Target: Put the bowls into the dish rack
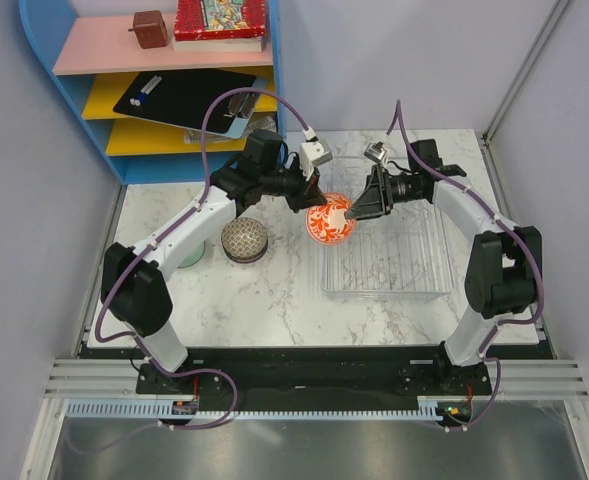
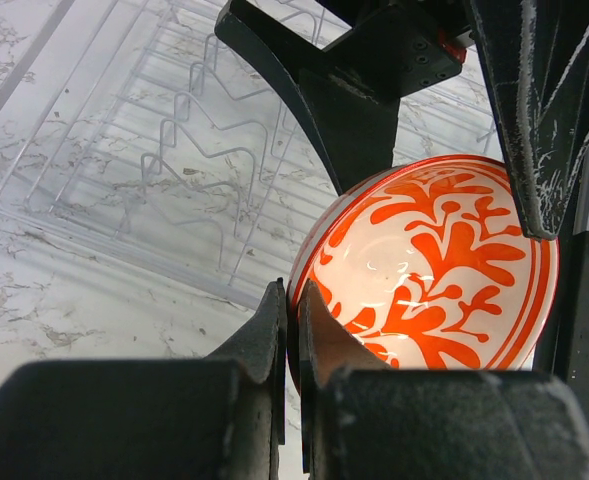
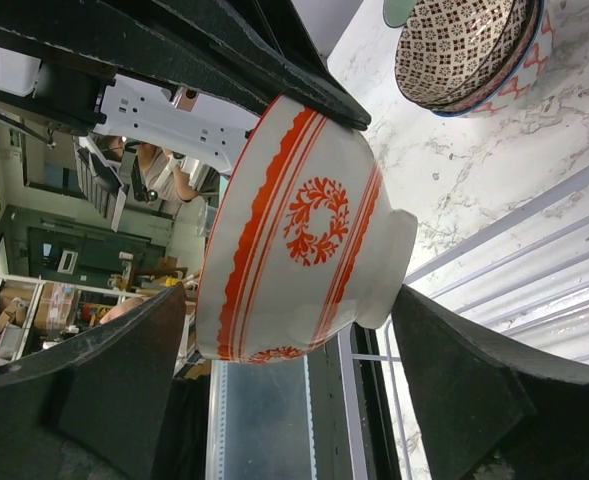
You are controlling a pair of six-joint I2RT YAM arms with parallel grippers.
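Observation:
My left gripper (image 1: 314, 200) is shut on the rim of the orange-red floral bowl (image 1: 331, 222) and holds it tilted in the air by the left edge of the clear dish rack (image 1: 394, 270). In the left wrist view the jaws (image 2: 292, 290) pinch the rim of the bowl (image 2: 434, 270) above the rack (image 2: 154, 150). My right gripper (image 1: 354, 212) is open, its fingers on either side of the bowl (image 3: 304, 230); one finger is close to the bowl's foot, the other stands apart. A stack of bowls, speckled one on top (image 1: 244, 240), sits left of the rack.
A pale green bowl (image 1: 189, 255) lies left of the stack, partly behind my left arm. A blue shelf unit (image 1: 154, 80) stands at the back left. The stack also shows in the right wrist view (image 3: 464, 50).

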